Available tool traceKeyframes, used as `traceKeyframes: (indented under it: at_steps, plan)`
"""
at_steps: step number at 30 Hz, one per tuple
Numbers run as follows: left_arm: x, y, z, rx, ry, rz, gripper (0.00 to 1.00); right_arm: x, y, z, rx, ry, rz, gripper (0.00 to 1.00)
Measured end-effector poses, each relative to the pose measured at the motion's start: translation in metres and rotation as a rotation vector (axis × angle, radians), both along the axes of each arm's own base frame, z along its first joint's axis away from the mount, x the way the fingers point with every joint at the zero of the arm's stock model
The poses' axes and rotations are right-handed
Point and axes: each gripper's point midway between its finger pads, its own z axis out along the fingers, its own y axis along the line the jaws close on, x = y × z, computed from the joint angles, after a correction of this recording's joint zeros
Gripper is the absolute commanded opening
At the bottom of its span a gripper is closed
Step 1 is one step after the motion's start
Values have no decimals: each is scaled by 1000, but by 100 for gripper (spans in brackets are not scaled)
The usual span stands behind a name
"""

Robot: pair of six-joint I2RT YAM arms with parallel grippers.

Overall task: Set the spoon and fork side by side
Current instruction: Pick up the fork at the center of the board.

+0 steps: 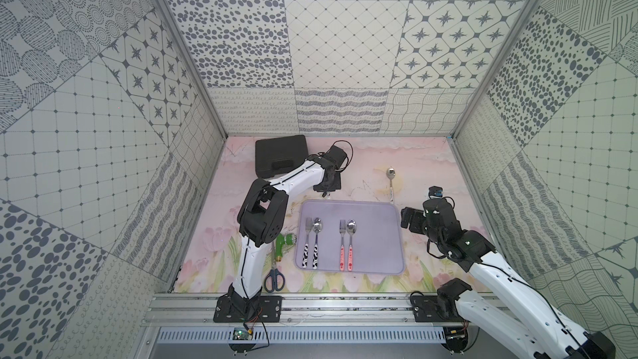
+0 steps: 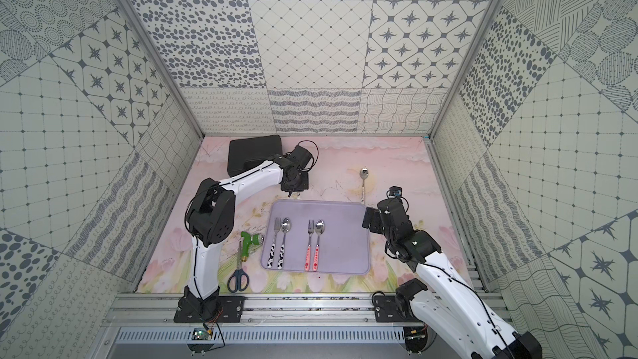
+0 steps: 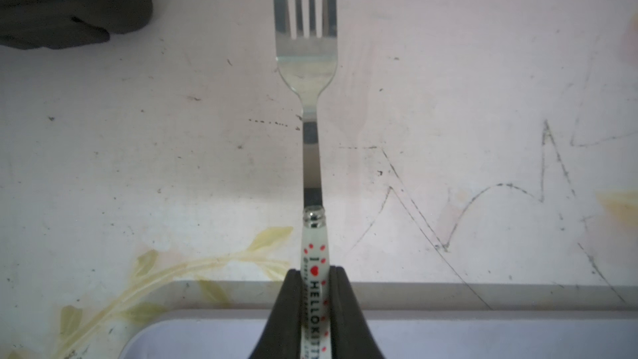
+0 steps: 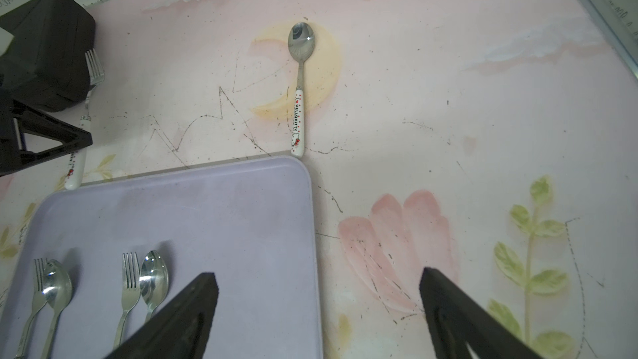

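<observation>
Nearest to me, the tray (image 1: pixel 376 236) is carrying two fork-and-spoon pairs (image 1: pixel 317 226), each set side by side. My right pincer (image 4: pixel 317 278) is hovering at the tray's right edge, spread wide and holding nothing. Just beyond the tray's far edge, my left pincer (image 3: pixel 314 274) is pinching the fork (image 3: pixel 312 167) by its white handle. Further right, the spoon (image 1: pixel 391 186) is lying on the counter (image 1: pixel 431 167), well apart from the fork.
</observation>
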Motion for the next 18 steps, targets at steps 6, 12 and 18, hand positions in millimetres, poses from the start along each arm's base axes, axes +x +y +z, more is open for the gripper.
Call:
traceKeyframes:
  at_steps: [6, 12, 18]
  plan:
    - [-22, -22, 17, -17, -18, -41, 0, 1, -3, 5, 13, 3, -10, 97]
    - [-53, -39, 26, -31, -12, -76, 0, 4, -14, 12, 3, -2, -42, 97]
    - [-85, -55, 26, -33, 7, -107, 0, 4, -32, 8, -9, 21, -102, 97]
